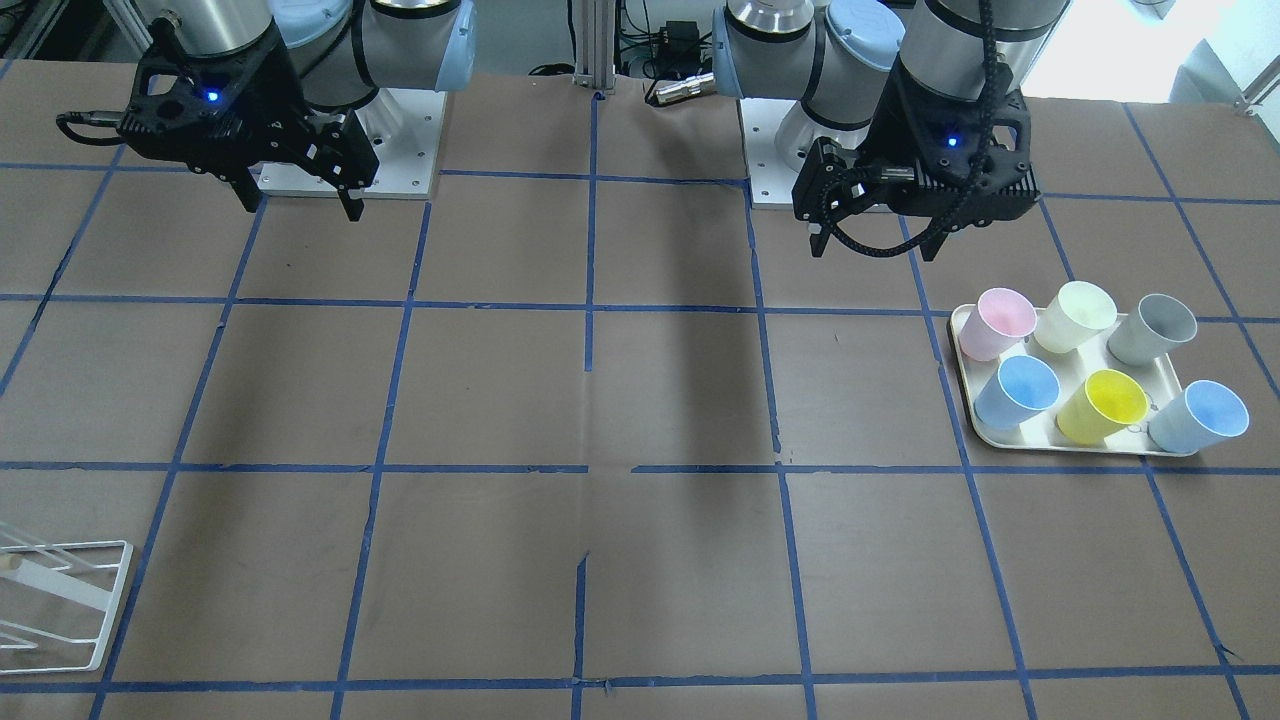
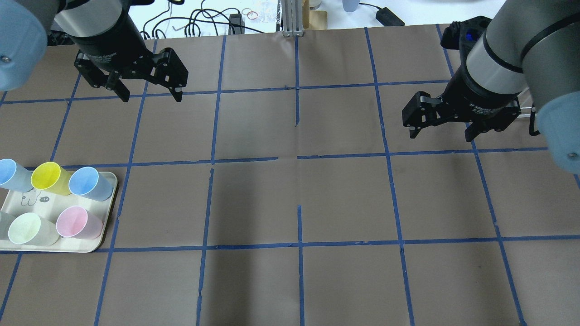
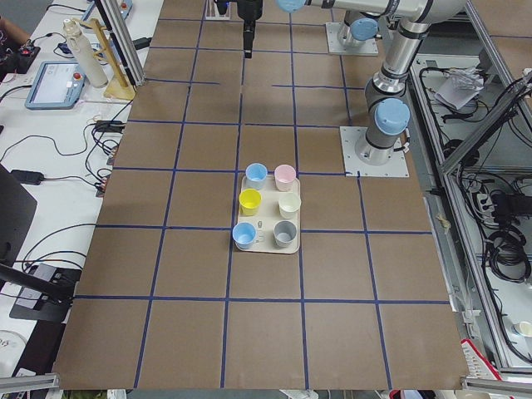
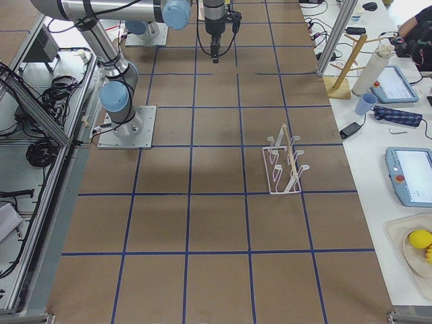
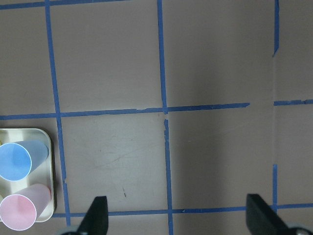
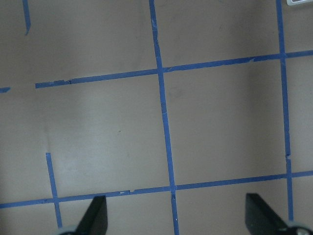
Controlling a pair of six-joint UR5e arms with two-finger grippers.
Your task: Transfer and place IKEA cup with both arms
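Status: left fingers (image 5: 97,218) spread wide with nothing between them, right fingers (image 6: 97,218) the same. Both hang above the table (image 2: 253,199), well apart from the cups.

The blue cup (image 2: 90,183) stands upright on the tray (image 2: 45,209) at the left arm's end. It is just beside the yellow cup (image 2: 47,177), with the pink cup (image 2: 74,222) near.

Risks:
- The second blue cup (image 2: 11,174) looks near-identical, so a wrong pick is likely.
- The cups are tightly packed, so a wide descent could knock a neighbour over.
- The cup's tapered plastic wall may slip or squash at the handover.
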